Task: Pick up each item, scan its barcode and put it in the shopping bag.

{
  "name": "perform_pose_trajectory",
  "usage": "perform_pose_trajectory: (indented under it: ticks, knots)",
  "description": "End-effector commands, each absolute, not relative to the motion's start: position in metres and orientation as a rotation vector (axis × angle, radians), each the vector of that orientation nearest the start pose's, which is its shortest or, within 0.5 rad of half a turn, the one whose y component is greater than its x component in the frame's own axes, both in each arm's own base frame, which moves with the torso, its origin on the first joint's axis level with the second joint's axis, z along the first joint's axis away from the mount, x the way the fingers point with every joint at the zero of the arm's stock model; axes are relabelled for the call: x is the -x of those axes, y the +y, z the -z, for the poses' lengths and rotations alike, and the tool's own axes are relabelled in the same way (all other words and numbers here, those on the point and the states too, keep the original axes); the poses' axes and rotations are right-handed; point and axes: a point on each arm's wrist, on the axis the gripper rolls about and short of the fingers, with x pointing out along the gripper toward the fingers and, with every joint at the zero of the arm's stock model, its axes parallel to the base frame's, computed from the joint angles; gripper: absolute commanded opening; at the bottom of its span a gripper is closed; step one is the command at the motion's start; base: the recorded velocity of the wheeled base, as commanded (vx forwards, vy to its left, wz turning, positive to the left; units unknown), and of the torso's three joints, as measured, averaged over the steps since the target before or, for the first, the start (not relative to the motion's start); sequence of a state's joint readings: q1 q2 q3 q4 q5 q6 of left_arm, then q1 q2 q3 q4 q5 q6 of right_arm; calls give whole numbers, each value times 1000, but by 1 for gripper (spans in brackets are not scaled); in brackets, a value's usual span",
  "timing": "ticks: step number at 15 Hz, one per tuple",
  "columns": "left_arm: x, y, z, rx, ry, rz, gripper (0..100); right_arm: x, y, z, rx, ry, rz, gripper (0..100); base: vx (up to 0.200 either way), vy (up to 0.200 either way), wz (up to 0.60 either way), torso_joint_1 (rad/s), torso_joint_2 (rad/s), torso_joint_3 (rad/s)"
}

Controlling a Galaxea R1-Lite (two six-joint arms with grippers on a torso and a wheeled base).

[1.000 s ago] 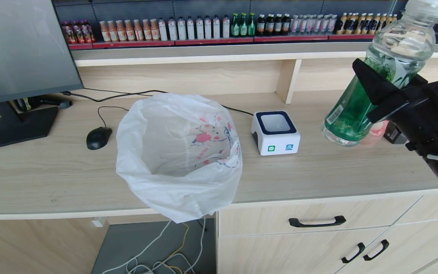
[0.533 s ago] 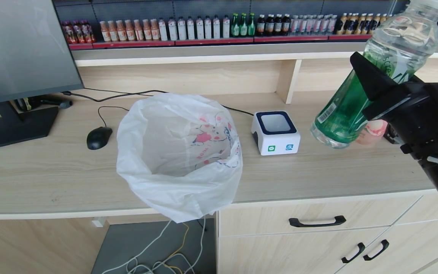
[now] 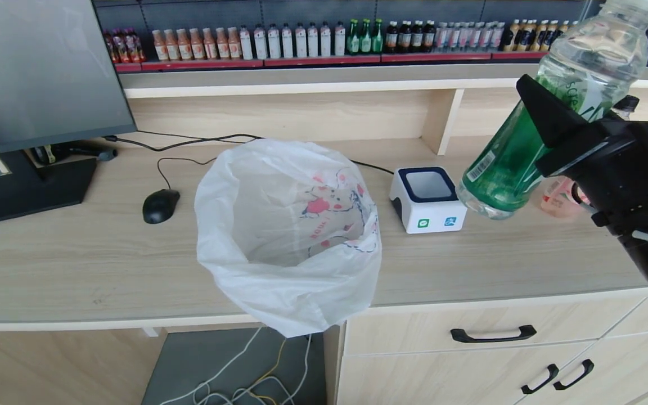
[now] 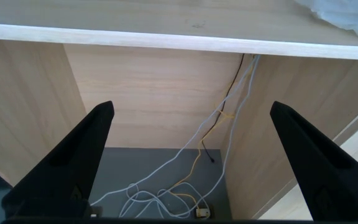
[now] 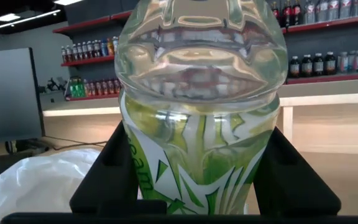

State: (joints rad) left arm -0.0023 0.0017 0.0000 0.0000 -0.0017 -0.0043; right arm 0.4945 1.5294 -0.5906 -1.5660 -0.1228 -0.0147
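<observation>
The right gripper (image 3: 554, 121) is clamped on a green drink bottle (image 3: 526, 140) and holds it in the air above the counter (image 3: 76, 259). Its black fingers press the label at mid-body from both sides. The bottle is tilted. Its long axis runs from the base, low and toward the robot's left, up to the cap end, high and to the right at the picture's top edge. The base hangs just beside the white scanner (image 3: 428, 199), at its right edge and above the counter, apart from the scanner's window. A barcode (image 3: 480, 167) sits on the lower label, facing the head camera.

The head view gives this slant, the barcode and the layout. The white shopping bag (image 3: 279, 270) stands open at the counter's front edge, left of the scanner. A pink bottle (image 3: 557, 197) stands on the counter behind the held one.

The right wrist view looks along the bottle (image 5: 197, 124) from close in. It shows the clear ribbed shoulder and the green-and-white label between the two fingers of the gripper (image 5: 197, 180). The bag (image 5: 36, 180) lies beyond.

The left gripper (image 4: 188, 155) is spread wide and holds nothing. It hangs in front of the counter's edge, a little above the top, facing the open recess where loose cables (image 4: 185, 186) trail down.
</observation>
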Motion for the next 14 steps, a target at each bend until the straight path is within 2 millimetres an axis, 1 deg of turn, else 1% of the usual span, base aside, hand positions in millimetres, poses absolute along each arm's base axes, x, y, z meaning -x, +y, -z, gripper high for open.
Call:
perform_pose_trajectory:
  ticks: [1, 6, 9, 12, 14]
  knots:
    - [23, 0, -76, 5, 2, 3, 100, -209, 109, -264, -178, -607, -351, 0, 0, 200, 0, 12, 2, 2]
    - [23, 0, -76, 3, 3, 3, 100, -207, 108, -265, -168, -615, -357, 0, 0, 200, 0, 1, 0, 4]
    - [23, 0, -76, 3, 2, 3, 100, -209, 112, -271, -125, -653, -399, 0, 0, 200, 0, 1, 1, 5]
    - [23, 0, -76, -5, 2, 5, 100, -216, 116, -267, -119, -636, -413, 0, 0, 0, 0, 0, 0, 0]
    - [23, 0, -76, -5, 2, 5, 100, -226, 123, -261, -110, -616, -441, 0, 0, 0, 0, 0, 0, 0]
